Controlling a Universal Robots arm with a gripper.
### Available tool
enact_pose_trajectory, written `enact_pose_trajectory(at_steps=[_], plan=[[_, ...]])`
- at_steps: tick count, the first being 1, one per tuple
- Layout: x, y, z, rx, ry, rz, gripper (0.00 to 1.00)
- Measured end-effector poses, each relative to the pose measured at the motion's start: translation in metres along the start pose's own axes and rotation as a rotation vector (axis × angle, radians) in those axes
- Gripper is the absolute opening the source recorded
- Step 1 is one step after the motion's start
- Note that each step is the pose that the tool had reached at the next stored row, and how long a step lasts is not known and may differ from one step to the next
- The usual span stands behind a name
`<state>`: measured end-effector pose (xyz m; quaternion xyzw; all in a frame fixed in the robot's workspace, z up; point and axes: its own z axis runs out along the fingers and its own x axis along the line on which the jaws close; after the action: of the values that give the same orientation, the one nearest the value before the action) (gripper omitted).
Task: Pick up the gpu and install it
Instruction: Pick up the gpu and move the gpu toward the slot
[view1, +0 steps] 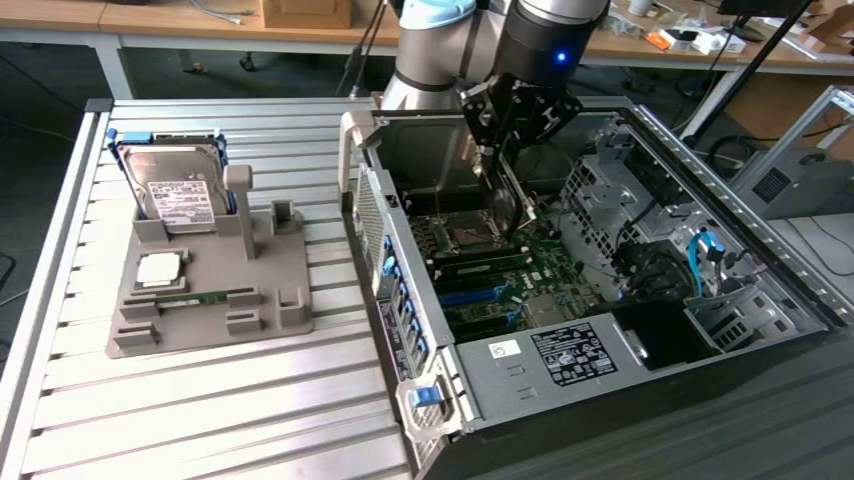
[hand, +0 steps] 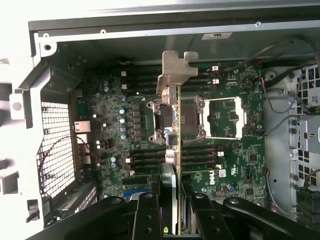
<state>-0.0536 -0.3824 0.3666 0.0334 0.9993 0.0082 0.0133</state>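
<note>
**Inside of the open computer case (view1: 380, 190), as seen by my wrist camera and an exterior camera.** The gripper (hand: 173, 202) hangs above the motherboard (hand: 120, 125). Its jaws are closed partway and clamp the two flat faces of the graphics card (hand: 173, 150). The card is held on edge above the motherboard, crossing over the processor socket (hand: 222, 117). Its silver bracket (hand: 176, 74) sits at the end farthest from the gripper.

**Step in hand.** I judge the pick-up done and the card now being carried to its place. It looks unseated, since I see no edge of it resting in a slot (though its underside is hidden from me).

**What seating calls for, in my judgement.** The card's contact edge must line up with one of the blue slots (view1: 470, 297) on the motherboard. The bracket must face the case's rear wall, and the card must stay square before any downward push.
</note>
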Motion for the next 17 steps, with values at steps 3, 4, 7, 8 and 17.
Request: enact_pose_trajectory(at_steps=[3,4,7,8,17], plan=[[-0.002,0.0000,0.0019,0.0004,0.0000,0.000,0.27],[-0.002,0.0001,0.0026,0.0007,0.0000,0.000,0.27],[-0.003,0.0001,0.0045,0.0014,-0.0001,0.000,0.27],[-0.004,0.0002,0.0053,0.0018,-0.0001,0.000,0.27],[-0.008,0.0003,0.0115,0.0045,-0.0003,0.000,0.27]])
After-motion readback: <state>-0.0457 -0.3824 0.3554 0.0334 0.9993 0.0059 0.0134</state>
